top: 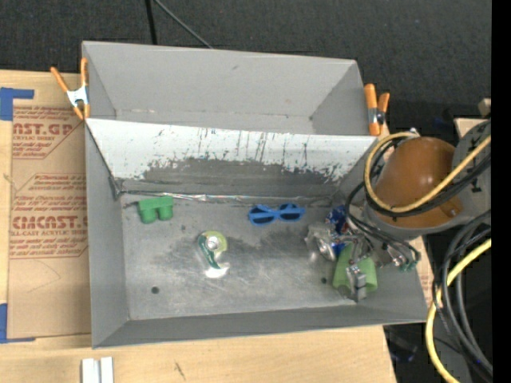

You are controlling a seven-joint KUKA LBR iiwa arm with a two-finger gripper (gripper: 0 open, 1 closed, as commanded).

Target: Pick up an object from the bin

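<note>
- The arm, with its orange cover and looped cables, enters from the right. Its wrist stands over the near right corner of the grey bin.
- Jaws: lowered to the bin floor in that near right corner, among the wrist's metal parts and cables. Whether they are apart, together or clamped on anything cannot be told.
- Green oblong piece: located directly at the jaws, in the near right corner of the floor, close to the right wall.
  - Long axis: runs from the far side toward the near side of the bin, with the near end leaning slightly to the right.
  - A small grey part sits against its near end.
- Green block: far left of the floor, at the foot of the back wall, well apart from the jaws.
- Blue two-lobed piece: at the foot of the back wall, long axis left to right, near the wrist but apart from it.
- Round white-and-green thing: middle of the floor, lying alone.
</note>
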